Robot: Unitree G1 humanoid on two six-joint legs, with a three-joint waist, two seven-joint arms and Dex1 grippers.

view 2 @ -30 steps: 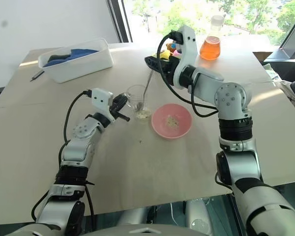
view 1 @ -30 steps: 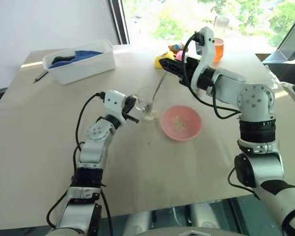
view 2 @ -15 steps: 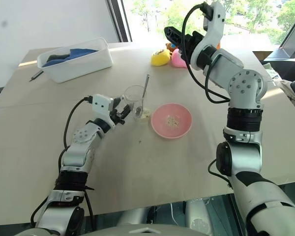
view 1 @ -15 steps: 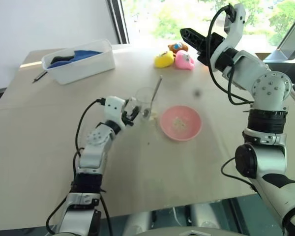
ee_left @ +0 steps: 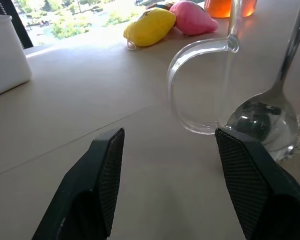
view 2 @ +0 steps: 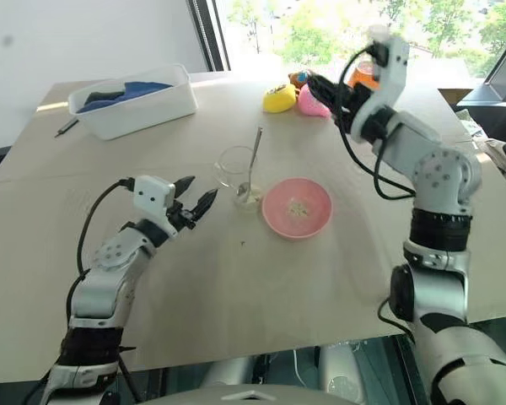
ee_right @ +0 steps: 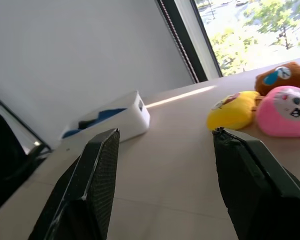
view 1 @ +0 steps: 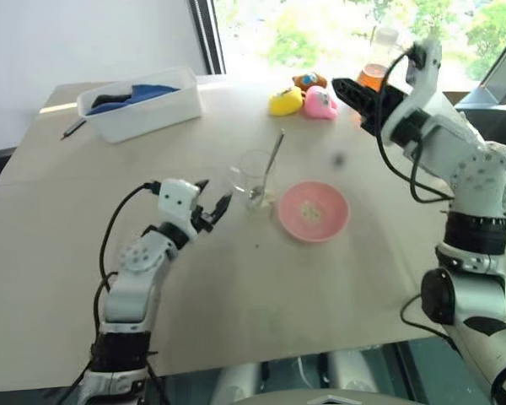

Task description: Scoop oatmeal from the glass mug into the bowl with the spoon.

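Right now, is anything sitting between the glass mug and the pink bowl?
Nothing visible does. The glass mug, with the spoon standing in it, sits beside the pink bowl with only bare table and a few spilled flakes between.

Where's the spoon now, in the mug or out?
In. The spoon stands in the upright glass mug, handle leaning on the rim; neither pincer holds it.

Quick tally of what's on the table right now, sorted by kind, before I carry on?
Glass mug, standing: 1
Spoon, in the mug: 1
Pink bowl: 1
Plush toys, yellow, pink, brown: 3
White tub with blue contents: 1
Flask of orange liquid: 1
Dark pen: 1
Total: 9
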